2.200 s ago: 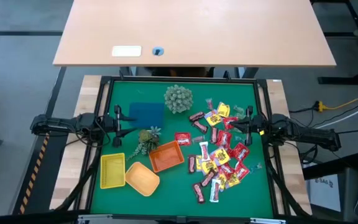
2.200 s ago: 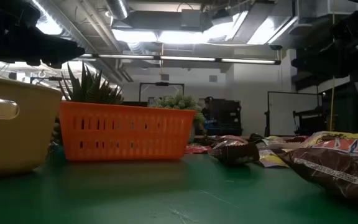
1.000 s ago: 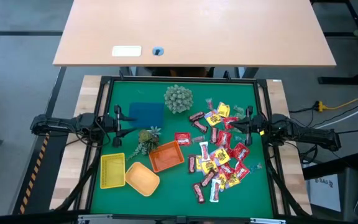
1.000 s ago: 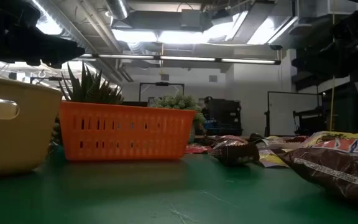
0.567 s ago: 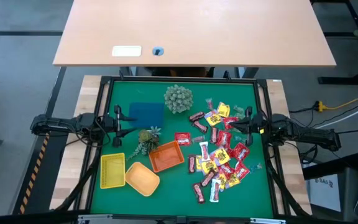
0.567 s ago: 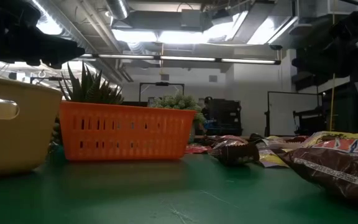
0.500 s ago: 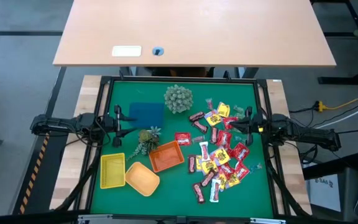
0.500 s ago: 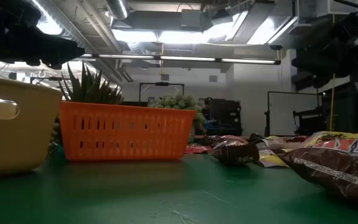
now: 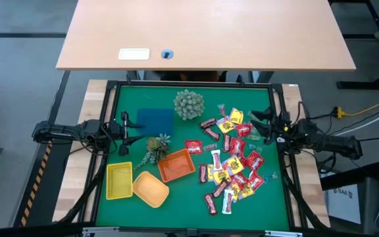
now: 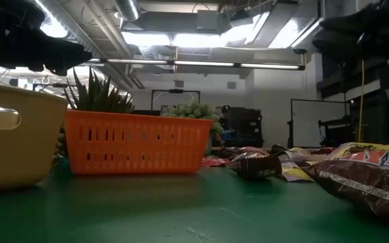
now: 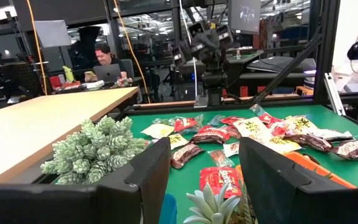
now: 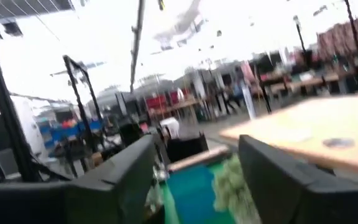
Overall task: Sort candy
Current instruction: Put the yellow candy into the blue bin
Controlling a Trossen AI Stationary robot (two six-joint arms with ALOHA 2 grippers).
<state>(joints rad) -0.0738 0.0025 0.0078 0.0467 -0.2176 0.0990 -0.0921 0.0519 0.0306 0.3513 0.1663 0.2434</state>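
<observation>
Right tool spread apart above candy, left tool apart beside blue block, spiky plant ball behind

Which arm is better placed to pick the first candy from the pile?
Probably the right. The right gripper, fingers open, hangs over the top right edge of the candy pile. The left gripper, also open, waits by the blue pad, across the mat from the pile.

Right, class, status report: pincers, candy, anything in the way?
Left pincer open, parked at left edge. Right pincer open, empty, over the candy. Candy unsorted beside the orange tray. Nothing blocking.
</observation>
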